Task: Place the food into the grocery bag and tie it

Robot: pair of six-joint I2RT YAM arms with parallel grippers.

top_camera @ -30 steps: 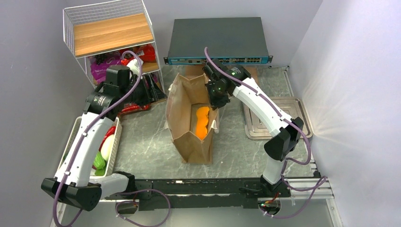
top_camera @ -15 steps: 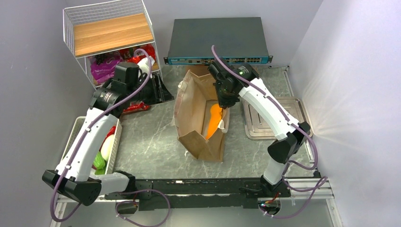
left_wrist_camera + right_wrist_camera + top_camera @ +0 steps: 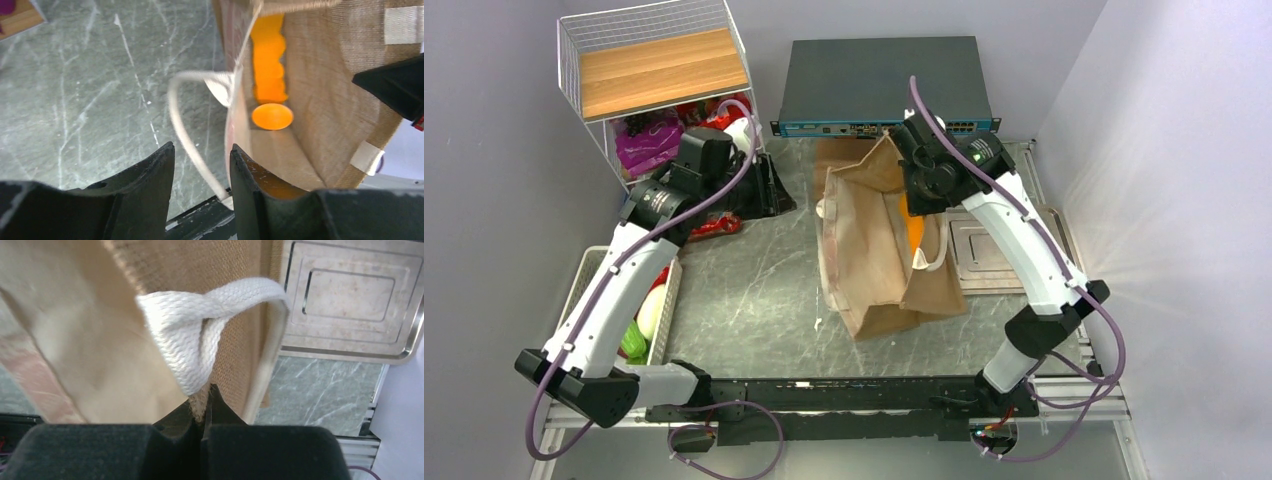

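Mid-table, the grocery bag [image 3: 879,255] hangs tilted from the right gripper [image 3: 202,400], its jaws pinched tight on the rim beside a cream handle [image 3: 210,310]. An orange carrot-like piece [image 3: 268,65] lies inside. The left gripper [image 3: 202,155], jaws half apart and holding nothing, hovers at the other handle [image 3: 180,115]. If that pinch slips, the bag could well drop and spill the carrot.

Tan grocery bag [image 3: 864,250] with faint pinkish print and cream handles [image 3: 210,307], orange carrot-like piece [image 3: 269,65], grey white-veined table [image 3: 744,290].
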